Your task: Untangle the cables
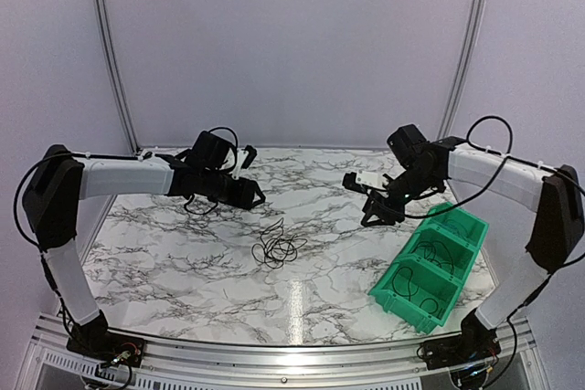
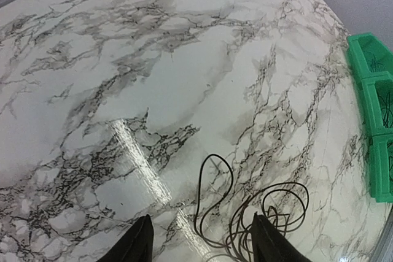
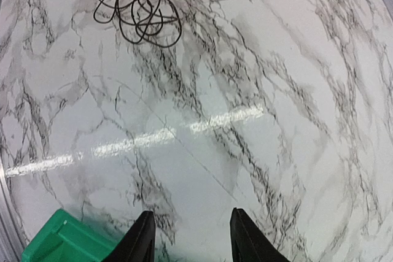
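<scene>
The cables (image 1: 278, 246) are a small loopy tangle of thin black wire lying on the marble table near its middle. They also show in the left wrist view (image 2: 258, 216) and in the right wrist view (image 3: 142, 4). My left gripper (image 1: 254, 195) is open and empty, above the table a little behind and left of the tangle; in the left wrist view (image 2: 201, 246) the loops lie between and beyond its fingertips. My right gripper (image 1: 377, 212) is open and empty, to the right of the tangle and apart from it, near the green bin; the right wrist view (image 3: 189, 237) shows it too.
A green bin (image 1: 430, 267) with three compartments stands at the right, with thin black wires inside. It also shows in the left wrist view (image 2: 371, 99), and its corner in the right wrist view (image 3: 58, 237). White walls and a metal frame enclose the table (image 1: 164, 253).
</scene>
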You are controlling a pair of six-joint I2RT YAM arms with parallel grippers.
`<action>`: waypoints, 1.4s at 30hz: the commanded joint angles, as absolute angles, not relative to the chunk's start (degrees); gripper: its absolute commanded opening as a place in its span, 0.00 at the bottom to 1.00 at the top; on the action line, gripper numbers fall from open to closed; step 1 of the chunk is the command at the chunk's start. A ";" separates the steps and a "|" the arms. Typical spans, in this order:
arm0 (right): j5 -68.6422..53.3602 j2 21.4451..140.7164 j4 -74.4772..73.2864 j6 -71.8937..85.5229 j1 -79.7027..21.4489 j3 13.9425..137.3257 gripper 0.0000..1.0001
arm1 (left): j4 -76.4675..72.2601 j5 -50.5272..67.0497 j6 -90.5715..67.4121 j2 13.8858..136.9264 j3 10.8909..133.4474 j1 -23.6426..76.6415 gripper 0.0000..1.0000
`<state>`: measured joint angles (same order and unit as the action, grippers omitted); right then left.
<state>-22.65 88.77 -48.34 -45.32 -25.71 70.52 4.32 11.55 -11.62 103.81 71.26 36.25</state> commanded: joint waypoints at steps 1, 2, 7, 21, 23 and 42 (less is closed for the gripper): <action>-25.51 94.19 -34.52 -40.19 -31.36 73.33 0.43 | 7.91 14.45 -13.52 104.71 69.79 38.93 0.57; -25.11 96.02 -33.35 -40.73 -32.86 74.37 0.45 | 7.23 13.94 -13.99 104.88 69.12 39.23 0.57; -25.19 105.83 -29.20 -42.98 -37.64 81.37 0.54 | 2.20 12.14 -18.93 104.56 63.79 39.24 0.57; -20.50 121.01 -28.80 -46.71 -45.76 91.67 0.54 | -10.63 5.10 -25.87 93.57 48.94 39.25 0.62; -20.20 121.03 -28.78 -46.42 -45.78 91.58 0.53 | -10.61 5.50 -25.72 93.29 48.71 39.24 0.62; -20.88 115.05 -36.66 -50.43 -46.58 89.30 0.50 | -11.69 6.16 -26.53 93.26 48.53 39.29 0.62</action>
<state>-20.53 113.97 -32.42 -47.68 -45.78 89.27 -10.28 6.42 -25.98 94.43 48.97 39.38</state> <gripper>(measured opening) 0.499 0.622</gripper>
